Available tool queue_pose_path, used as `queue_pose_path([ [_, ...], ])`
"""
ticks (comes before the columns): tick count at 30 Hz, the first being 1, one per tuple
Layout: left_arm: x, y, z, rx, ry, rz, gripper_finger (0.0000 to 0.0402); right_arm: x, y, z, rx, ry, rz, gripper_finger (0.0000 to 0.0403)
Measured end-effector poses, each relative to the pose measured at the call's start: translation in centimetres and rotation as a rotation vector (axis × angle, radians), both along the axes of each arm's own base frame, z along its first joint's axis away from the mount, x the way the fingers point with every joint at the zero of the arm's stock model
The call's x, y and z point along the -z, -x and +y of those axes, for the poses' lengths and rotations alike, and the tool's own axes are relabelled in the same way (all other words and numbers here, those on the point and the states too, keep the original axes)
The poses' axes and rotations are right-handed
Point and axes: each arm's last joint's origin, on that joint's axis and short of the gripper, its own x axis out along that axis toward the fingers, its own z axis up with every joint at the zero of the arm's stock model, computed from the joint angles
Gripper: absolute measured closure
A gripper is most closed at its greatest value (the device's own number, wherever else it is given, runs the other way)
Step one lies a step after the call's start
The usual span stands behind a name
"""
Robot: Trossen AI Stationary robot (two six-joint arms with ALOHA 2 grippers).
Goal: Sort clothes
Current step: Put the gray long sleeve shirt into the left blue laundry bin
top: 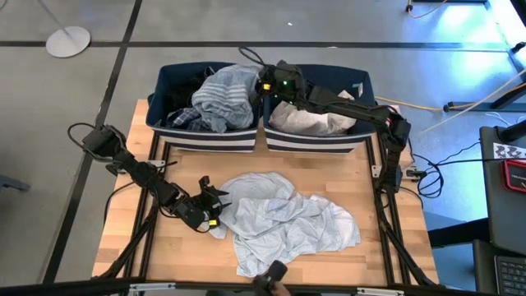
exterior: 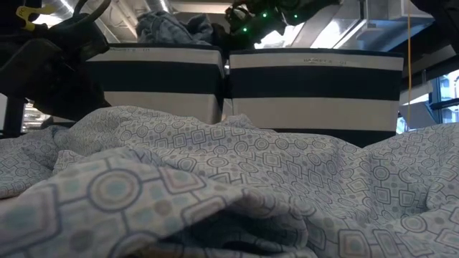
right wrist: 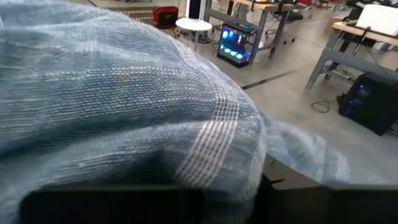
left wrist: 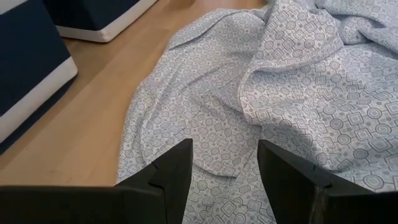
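Nearest, at the front of the wooden counter (top: 123, 238): a pale patterned garment (top: 288, 220) spread in loose folds, printed with small squares and circles, filling the low view's foreground. At its left edge, the left pincer (top: 215, 201) low over the fabric, fingers (left wrist: 173, 177) apart, nothing between them, tips just over the cloth's near hem. Bare wood beside that hem.

Farther back, side by side and touching: two navy bins with white bands. In the left bin (top: 164, 131), a heap of clothes, a blue-grey woven garment (top: 226, 97) piled highest, a dark plaid piece (top: 182, 119) beneath it at the front corner. In the right bin (top: 362, 136), a whitish garment (top: 308, 119).

Over the seam between the bins, the right pincer (top: 267, 85), green lights lit on the wrist, pressed against the blue-grey garment; fabric covering much of the right wrist view. Cannot tell whether those fingers clamp the cloth or stand loose.

Beyond the counter: grey floor, a round white stand base (top: 68, 40), desks and cables.
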Motion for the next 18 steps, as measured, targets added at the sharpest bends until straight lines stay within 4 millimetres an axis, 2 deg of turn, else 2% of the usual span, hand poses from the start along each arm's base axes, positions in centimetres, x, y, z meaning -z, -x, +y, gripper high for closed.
queue_pose_path([
  [3, 0.0, 0.0, 0.0, -0.001, -0.001, 0.0, 0.0231, 0.0, -0.1, 0.1, -0.004, 0.0, 0.001, 0.0302],
  [8, 0.0, 0.0, 0.0, -0.007, 0.007, -0.004, 0.0231, 0.1, -0.1, 0.4, 0.009, -0.019, -0.003, 0.0209],
  [11, 0.0, 0.0, 0.0, -0.013, 0.017, -0.008, 0.0231, -0.1, 0.2, 1.0, 0.034, -0.03, 0.051, 0.0161],
  [14, 0.0, 0.0, 0.0, -0.013, 0.02, -0.011, 0.0231, -1.0, 1.1, 1.8, 0.019, -0.005, 0.18, 0.013],
  [18, -0.3, -0.1, -0.1, -0.013, 0.027, -0.02, 0.0231, -3.8, 2.6, 3.3, -0.01, 0.001, 0.255, 0.0108],
])
